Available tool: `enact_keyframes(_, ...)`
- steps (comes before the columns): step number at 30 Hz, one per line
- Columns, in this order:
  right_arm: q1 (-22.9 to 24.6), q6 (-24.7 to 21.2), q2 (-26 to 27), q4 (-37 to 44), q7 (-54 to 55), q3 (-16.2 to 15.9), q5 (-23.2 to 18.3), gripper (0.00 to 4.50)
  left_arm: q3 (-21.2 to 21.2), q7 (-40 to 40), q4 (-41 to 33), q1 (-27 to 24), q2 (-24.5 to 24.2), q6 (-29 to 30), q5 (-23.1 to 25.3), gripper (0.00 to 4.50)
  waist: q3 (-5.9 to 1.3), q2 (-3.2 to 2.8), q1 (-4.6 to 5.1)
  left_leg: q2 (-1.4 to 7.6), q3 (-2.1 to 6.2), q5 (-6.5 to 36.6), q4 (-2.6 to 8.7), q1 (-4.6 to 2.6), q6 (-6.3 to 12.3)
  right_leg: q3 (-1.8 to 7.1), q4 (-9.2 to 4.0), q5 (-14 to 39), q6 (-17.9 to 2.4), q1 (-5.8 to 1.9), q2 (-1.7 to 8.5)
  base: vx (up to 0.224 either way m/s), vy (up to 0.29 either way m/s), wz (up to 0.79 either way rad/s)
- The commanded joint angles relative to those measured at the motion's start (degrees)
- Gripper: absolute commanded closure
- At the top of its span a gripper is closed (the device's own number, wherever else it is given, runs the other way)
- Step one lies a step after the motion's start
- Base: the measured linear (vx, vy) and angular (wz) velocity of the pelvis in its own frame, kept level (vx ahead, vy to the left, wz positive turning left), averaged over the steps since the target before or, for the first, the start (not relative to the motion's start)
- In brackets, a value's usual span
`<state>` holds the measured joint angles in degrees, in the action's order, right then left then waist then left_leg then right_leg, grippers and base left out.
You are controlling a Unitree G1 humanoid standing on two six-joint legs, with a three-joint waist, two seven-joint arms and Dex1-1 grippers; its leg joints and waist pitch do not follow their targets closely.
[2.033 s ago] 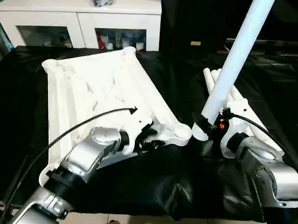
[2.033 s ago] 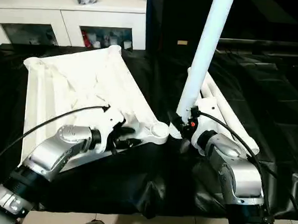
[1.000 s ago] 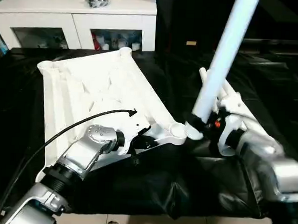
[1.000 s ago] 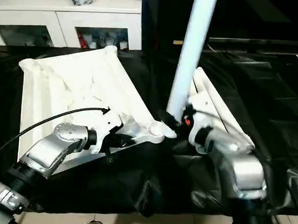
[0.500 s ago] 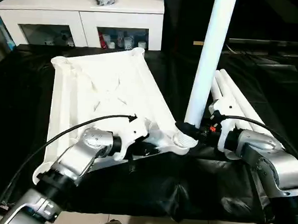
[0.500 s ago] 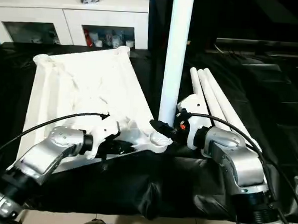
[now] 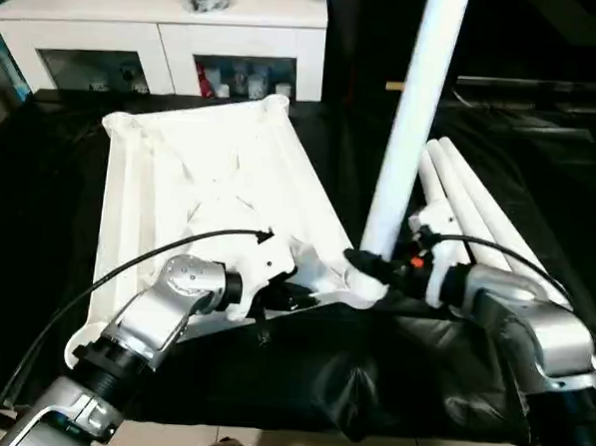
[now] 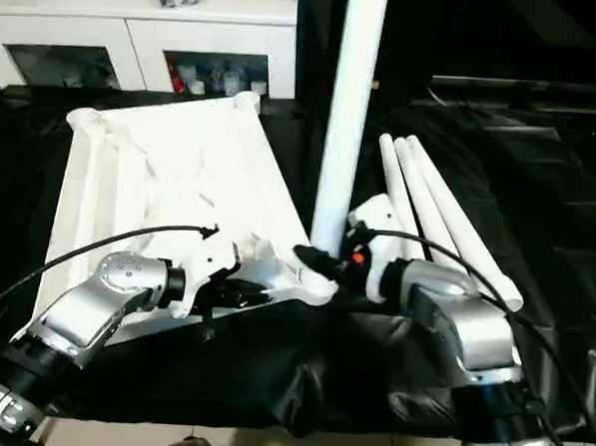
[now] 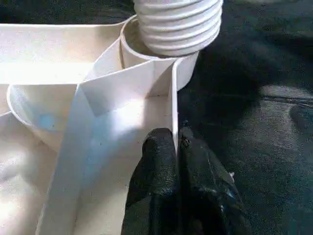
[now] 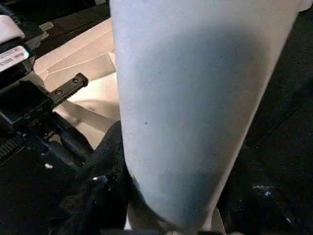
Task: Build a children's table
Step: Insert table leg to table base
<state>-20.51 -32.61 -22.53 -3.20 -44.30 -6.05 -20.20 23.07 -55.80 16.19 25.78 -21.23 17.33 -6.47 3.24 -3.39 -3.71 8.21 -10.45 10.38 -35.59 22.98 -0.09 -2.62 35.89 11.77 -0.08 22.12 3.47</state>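
Note:
The white tabletop (image 7: 205, 183) lies ribbed side up on the black cloth. My left gripper (image 9: 175, 143) is shut on a thin rib of the tabletop, close to the near round corner socket (image 9: 128, 46). One white leg (image 7: 415, 119) stands nearly upright, leaning a little to the right. Its threaded lower end (image 9: 178, 24) sits in the mouth of that socket. My right gripper (image 7: 368, 265) is shut on the leg just above the socket. Three more legs (image 8: 429, 195) lie side by side on the cloth behind my right arm.
A white cabinet (image 7: 168, 36) with glass doors stands at the back, small items on top. The black cloth (image 7: 420, 379) hangs wrinkled over the table's front edge. My left arm's cable (image 7: 126, 269) arcs over the tabletop.
The leg has swung from a rightward lean to nearly upright, and its lower end has moved left onto the corner socket. The left gripper has kept its hold. The camera has shifted.

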Motion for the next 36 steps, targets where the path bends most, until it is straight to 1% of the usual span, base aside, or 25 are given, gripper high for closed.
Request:
enact_keyframes(1,-0.49,0.64,0.20,-1.77,-0.45,-0.87,0.72,2.59,-0.59,-1.71,-0.39,0.83,0.87,-0.45,-1.34,4.50,-3.61,0.53,0.03,5.09,2.38,14.85,5.08,-1.72,-0.62,3.08,-4.80,12.49,-13.45,-1.63,5.68,0.000,0.000,0.00)
enact_keyframes(2,-0.50,0.68,0.26,-1.88,-0.40,-0.83,0.73,2.59,-0.60,-1.71,-0.37,0.85,0.88,-0.45,-1.36,4.50,-3.59,0.55,0.02,5.13,2.39,15.23,5.11,-1.80,-0.72,3.11,-4.81,12.78,-13.45,-1.63,5.72,0.000,0.000,0.00)
enact_keyframes(3,-0.50,0.77,0.51,-2.33,-0.10,-0.60,0.73,2.59,-0.62,-1.67,-0.33,0.90,0.90,-0.45,-1.34,4.50,-3.61,0.62,0.02,5.09,2.38,14.99,5.11,-1.72,-0.65,3.13,-4.76,12.61,-13.45,-1.71,5.74,0.000,0.000,0.00)
enact_keyframes(5,-0.12,1.04,1.46,-3.75,0.87,0.61,0.32,2.59,-0.84,-1.51,-0.36,1.00,0.94,-0.34,-1.32,4.50,-3.62,0.71,0.05,5.07,2.36,14.94,5.11,-1.70,-0.55,3.12,-4.80,12.67,-13.46,-1.70,5.77,0.000,0.000,0.00)
enact_keyframes(6,-0.01,1.11,1.70,-4.14,1.11,0.94,0.23,2.59,-0.95,-1.49,-0.36,1.02,0.94,-0.29,-1.35,4.50,-3.57,0.63,0.06,5.06,2.35,15.25,5.08,-1.75,-0.56,3.14,-4.86,13.29,-13.50,-1.59,5.83,0.000,0.000,0.00)
enact_keyframes(8,0.87,2.06,1.95,-5.23,1.58,1.34,0.53,2.59,-1.10,-1.66,-0.58,1.00,0.83,-0.13,-1.42,4.50,-3.56,0.62,0.06,5.05,2.40,15.42,5.12,-1.75,-0.68,3.09,-4.90,14.01,-13.27,-1.63,5.74,0.000,0.000,0.00)
enact_keyframes(11,1.46,2.70,2.34,-6.05,2.09,1.86,0.47,2.59,-1.30,-1.77,-0.53,0.99,0.84,-0.08,-1.38,4.50,-3.59,0.50,0.08,5.11,2.39,15.62,5.17,-1.79,-0.88,3.15,-4.92,13.68,-13.14,-1.54,5.74,0.000,0.000,0.00)
enact_keyframes(12,1.77,3.16,2.61,-6.61,2.48,2.25,0.34,2.59,-1.42,-1.86,-0.42,1.02,0.87,-0.11,-1.33,4.50,-3.63,0.36,0.06,5.09,2.45,15.46,5.20,-1.77,-0.90,3.09,-4.82,13.06,-13.28,-1.62,5.70,0.000,0.000,0.00)
enact_keyframes(20,2.11,3.41,2.75,-6.90,2.67,2.52,0.22,2.59,-1.54,-1.78,-0.41,1.01,0.91,-0.10,-1.34,4.50,-3.55,0.39,0.11,5.14,2.45,16.61,5.31,-1.86,-1.18,3.13,-4.92,13.78,-13.22,-1.54,5.70,0.000,0.000,0.00)
enact_keyframes(21,2.42,3.60,2.86,-7.12,2.81,2.76,0.11,2.59,-1.63,-1.70,-0.42,1.00,0.94,-0.08,-1.37,4.50,-3.54,0.18,0.08,5.14,2.48,16.74,5.31,-1.84,-1.23,3.15,-4.91,13.78,-13.22,-1.53,5.75,0.000,0.000,0.00)
enact_keyframes(22,4.53,5.16,4.34,-7.97,4.09,4.53,-0.49,2.59,-2.03,-0.98,-0.20,1.07,1.44,-0.09,-1.47,4.50,-3.49,0.00,0.14,5.15,2.40,17.39,5.38,-1.82,-1.37,3.23,-5.11,13.77,-13.05,-1.40,5.75,0.000,0.000,0.00)
enact_keyframes(23,6.25,6.45,5.55,-8.51,5.01,5.88,-1.01,2.59,-2.32,-0.42,-0.01,1.15,1.84,-0.09,-1.54,4.50,-3.57,-0.01,0.01,5.18,2.54,17.94,5.40,-1.93,-1.49,3.20,-5.10,13.86,-13.08,-1.47,5.91,0.000,0.000,0.00)
enact_keyframes(24,7.61,7.49,6.49,-8.92,5.70,6.79,-1.40,2.59,-2.56,0.09,0.23,1.27,2.20,-0.13,-1.56,4.50,-3.58,0.07,0.08,5.21,2.54,17.95,5.49,-1.82,-1.44,3.21,-5.11,13.69,-13.06,-1.55,5.92,0.000,0.000,0.00)
enact_keyframes(25,8.51,8.61,7.20,-9.20,6.28,7.38,-1.58,2.59,-2.71,0.43,0.43,1.41,2.46,-0.16,-1.57,4.50,-3.53,-0.07,0.03,5.24,2.52,18.46,5.53,-1.90,-1.45,3.20,-5.23,14.06,-12.97,-1.33,5.94,0.000,0.000,0.00)
enact_keyframes(26,8.89,9.40,7.54,-9.40,6.55,7.61,-1.67,2.59,-2.77,0.57,0.55,1.51,2.59,-0.17,-1.55,4.50,-3.51,0.06,0.11,5.12,2.56,19.23,5.57,-1.89,-1.48,3.12,-5.33,15.34,-12.82,-1.40,5.92,0.000,0.000,0.00)
enact_keyframes(27,8.97,9.53,7.61,-9.41,6.60,7.65,-1.68,2.59,-2.79,0.60,0.58,1.52,2.62,-0.18,-1.55,4.50,-3.50,0.05,0.14,5.12,2.64,19.36,5.60,-1.90,-1.47,3.09,-5.30,15.93,-12.70,-1.40,5.91,0.000,0.000,0.00)
enact_keyframes(28,9.77,10.80,8.61,-9.53,7.35,8.44,-2.23,2.59,-3.00,0.96,0.88,1.72,2.96,-0.25,-1.53,4.50,-3.42,-0.16,0.15,5.18,2.67,20.25,5.68,-2.04,-1.64,3.08,-5.46,17.63,-12.28,-1.22,5.85,0.000,0.000,0.00)
enact_keyframes(29,10.14,11.28,9.26,-9.56,7.78,9.06,-2.60,2.59,-3.11,1.12,1.05,1.86,3.16,-0.25,-1.50,4.50,-3.35,-0.24,0.18,5.15,2.63,21.48,5.64,-2.23,-1.93,3.20,-5.76,19.65,-11.70,-0.95,5.91,0.000,0.000,0.00)
enact_keyframes(31,10.30,11.58,9.43,-9.55,7.89,9.17,-2.56,2.59,-3.14,1.16,1.09,1.90,3.23,-0.26,-1.47,4.50,-3.30,-0.16,0.26,5.11,2.78,22.24,5.74,-2.17,-2.26,3.22,-5.88,21.54,-11.02,-0.90,5.97,0.000,0.000,0.00)
enact_keyframes(32,11.22,13.25,9.36,-8.90,8.00,8.21,-0.96,2.59,-3.21,1.19,1.21,2.04,3.40,-0.27,-1.37,4.50,-3.28,-0.27,0.20,5.20,2.86,22.41,5.89,-2.08,-2.47,3.22,-5.94,21.79,-10.64,-0.87,5.96,0.000,0.000,0.00)
enact_keyframes(33,11.22,13.25,9.36,-8.90,8.00,8.21,-0.96,2.59,-3.21,1.19,1.21,2.04,3.40,-0.27,-1.37,4.50,-3.28,-0.26,0.22,5.20,2.83,22.65,5.88,-2.18,-2.68,3.22,-5.97,21.90,-10.51,-0.74,5.93,0.000,0.000,0.00)
enact_keyframes(34,11.93,14.58,8.80,-7.97,7.84,6.64,0.97,2.59,-3.20,1.14,1.25,2.11,3.44,-0.36,-1.20,4.50,-3.24,-0.21,0.32,5.15,2.92,23.11,5.95,-2.10,-2.73,3.24,-5.96,22.31,-10.43,-0.86,5.99,0.000,0.000,0.00)
enact_keyframes(35,12.07,14.90,8.60,-7.65,7.79,6.17,1.50,2.59,-3.19,1.14,1.27,2.13,3.44,-0.41,-1.13,4.50,-3.23,-0.15,0.32,5.17,2.95,23.13,6.00,-1.97,-2.73,3.21,-5.98,22.53,-10.21,-0.92,6.02,0.000,0.000,0.00)
enact_keyframes(36,12.26,15.72,7.42,-6.36,7.71,4.03,3.63,2.59,-3.10,1.16,1.41,2.22,3.38,-0.63,-0.81,4.50,-3.21,-0.19,0.35,5.21,2.96,23.31,6.06,-2.08,-2.97,3.24,-6.05,22.92,-9.69,-0.76,5.93,0.000,0.000,0.00)
